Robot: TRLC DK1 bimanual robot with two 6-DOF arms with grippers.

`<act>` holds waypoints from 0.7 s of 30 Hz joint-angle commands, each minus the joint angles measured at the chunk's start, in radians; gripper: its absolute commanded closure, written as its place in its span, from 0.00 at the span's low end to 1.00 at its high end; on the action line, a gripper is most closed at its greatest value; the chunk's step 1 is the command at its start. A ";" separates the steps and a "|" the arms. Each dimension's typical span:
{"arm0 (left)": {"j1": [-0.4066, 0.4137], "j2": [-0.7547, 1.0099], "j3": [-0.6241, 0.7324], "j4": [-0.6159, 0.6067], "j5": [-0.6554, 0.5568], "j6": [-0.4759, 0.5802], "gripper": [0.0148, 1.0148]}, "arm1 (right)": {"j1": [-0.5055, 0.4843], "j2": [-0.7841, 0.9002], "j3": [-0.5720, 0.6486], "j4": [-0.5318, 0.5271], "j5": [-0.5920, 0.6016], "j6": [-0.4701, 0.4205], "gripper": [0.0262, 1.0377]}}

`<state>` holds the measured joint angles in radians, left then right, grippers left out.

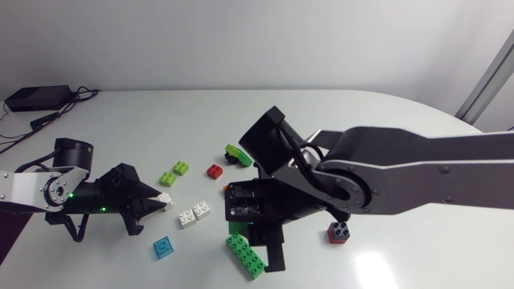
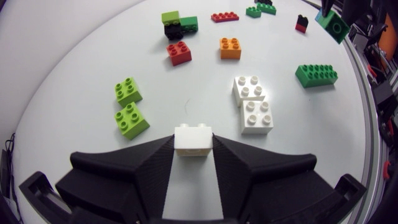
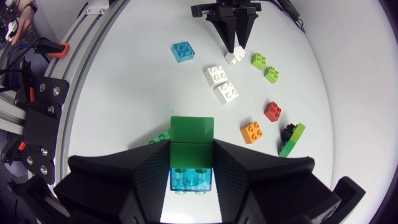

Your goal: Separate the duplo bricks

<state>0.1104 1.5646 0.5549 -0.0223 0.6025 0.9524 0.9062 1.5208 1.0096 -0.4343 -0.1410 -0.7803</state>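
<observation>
Left pincer (image 2: 193, 143) is closed narrowly on a single white brick (image 2: 193, 137), low over the table (image 2: 74, 56). Right pincer (image 3: 191, 147) clamps a green-on-blue stack (image 3: 191, 127), not yet split. Next, probably: park the white piece, then pull that stack apart.

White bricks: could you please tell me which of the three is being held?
The white brick gripped between the left fingers; the other two white bricks lie side by side on the table ahead.
</observation>
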 commanded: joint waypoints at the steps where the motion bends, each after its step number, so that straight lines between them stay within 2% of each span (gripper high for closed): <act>1: -0.003 0.037 -0.021 0.024 0.039 -0.055 0.72 | 0.008 -0.016 -0.034 0.009 0.011 0.016 0.74; 6: -0.060 0.080 -0.044 0.148 0.059 -0.150 0.72 | 0.019 -0.014 -0.034 0.014 0.014 0.026 0.74; 9: -0.083 0.114 -0.044 0.180 0.074 -0.167 0.72 | 0.020 -0.013 -0.037 0.019 0.014 0.029 0.74; 13: -0.071 0.155 -0.061 0.228 0.089 -0.161 0.72 | 0.020 -0.014 -0.049 0.023 0.014 0.030 0.74; 19: -0.049 0.115 -0.081 0.228 0.089 -0.145 0.70 | 0.020 -0.007 -0.048 0.032 0.014 0.030 0.74; 21: -0.052 0.063 -0.073 0.202 0.088 -0.152 0.62 | 0.023 -0.002 -0.040 0.032 0.014 0.030 0.74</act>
<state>0.0525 1.6581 0.5117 0.2058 0.7002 0.8101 0.9192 1.5208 0.9768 -0.4110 -0.1303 -0.7692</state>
